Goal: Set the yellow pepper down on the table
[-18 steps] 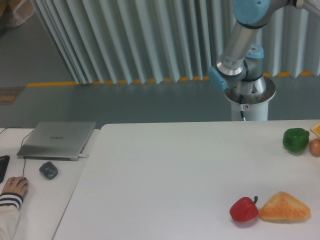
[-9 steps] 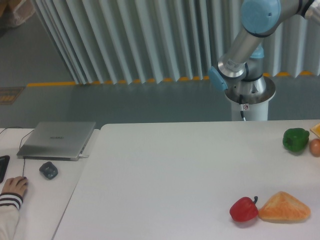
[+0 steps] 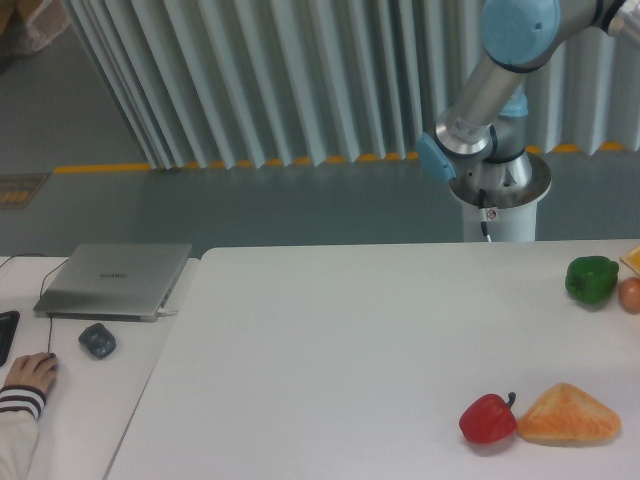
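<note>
The white table (image 3: 330,350) fills the lower right of the camera view. No whole yellow pepper shows. A small yellow-orange sliver (image 3: 633,260) is cut off by the right edge of the frame, and I cannot tell what it is. The robot arm (image 3: 480,90) rises from its base (image 3: 497,190) behind the table and leaves the frame at the top right. Its gripper is out of view.
A green pepper (image 3: 591,279) and a small brownish round thing (image 3: 630,294) sit at the far right. A red pepper (image 3: 488,419) lies beside a wedge of bread (image 3: 568,416) at the front right. On the left desk are a laptop (image 3: 115,279), a mouse (image 3: 97,340) and a person's hand (image 3: 28,374).
The arm's upper link and blue elbow joint have swung a little to the right compared with one second ago. Nothing on the table has moved.
</note>
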